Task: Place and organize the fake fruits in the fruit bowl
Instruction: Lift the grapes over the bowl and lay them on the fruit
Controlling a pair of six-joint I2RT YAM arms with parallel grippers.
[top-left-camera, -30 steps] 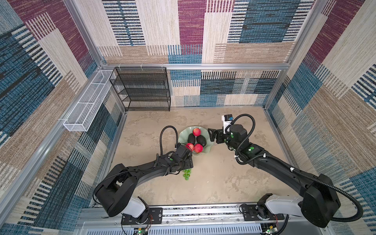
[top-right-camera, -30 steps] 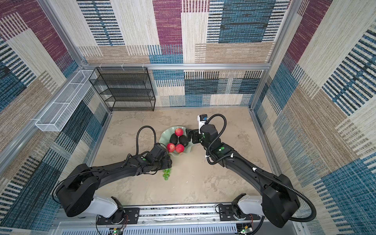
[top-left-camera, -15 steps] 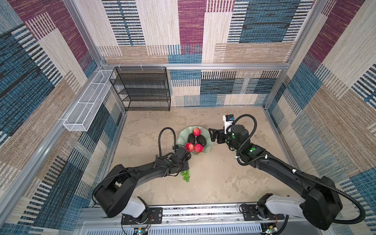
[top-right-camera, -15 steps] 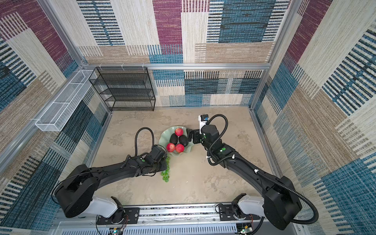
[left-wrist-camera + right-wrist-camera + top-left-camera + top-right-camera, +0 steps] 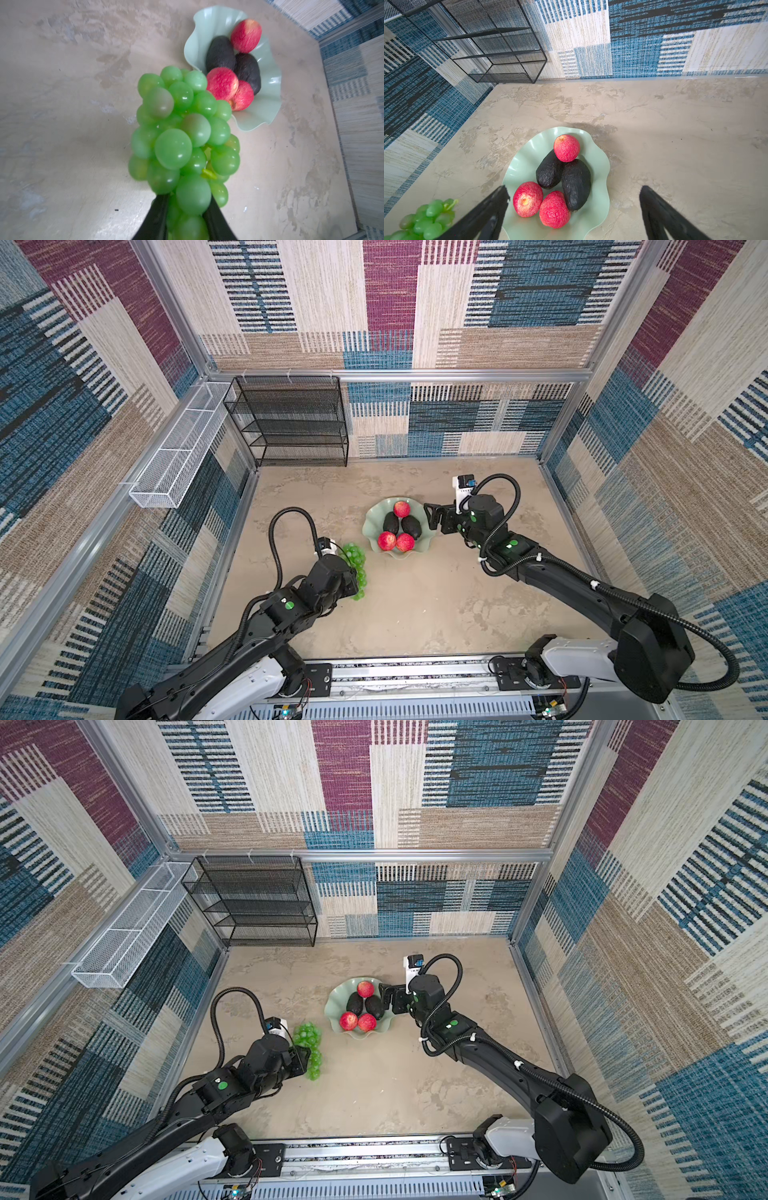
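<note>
Grapes: 1 bunch of glossy green grapes, outside the bowl, near its left side and apart from the rim in both top views.
Left fingers: the left gripper has its 2 black fingers pinching the bunch near 1 end; the rest of the bunch extends beyond the fingertips toward the bowl.
Bowl: pale mint fruit bowl with a wavy rim, near the middle of the surface.
Bowl contents: 3 red apples, 1 at the far side and 2 touching at the near side; 2 dark avocados side by side between them.
Right fingers: the right gripper is spread wide and holds nothing; it hovers at the bowl's right rim, well apart from the grapes.
Hidden or unclear: in the left wrist view the fingers and the held end of the bunch are cut off by the frame edge, and the grapes cover part of 1 near apple. In the top views the left wrist covers the pinch itself. Whether the free end of the bunch touches the surface cannot be told.
Surface: beige, mottled, stone-look surface.
Room: walls covered in woven patchwork of blue, maroon and tan, with aluminium framing; a black mesh shelf rack stands in the far left corner; a white wire basket hangs on the left wall.
</note>
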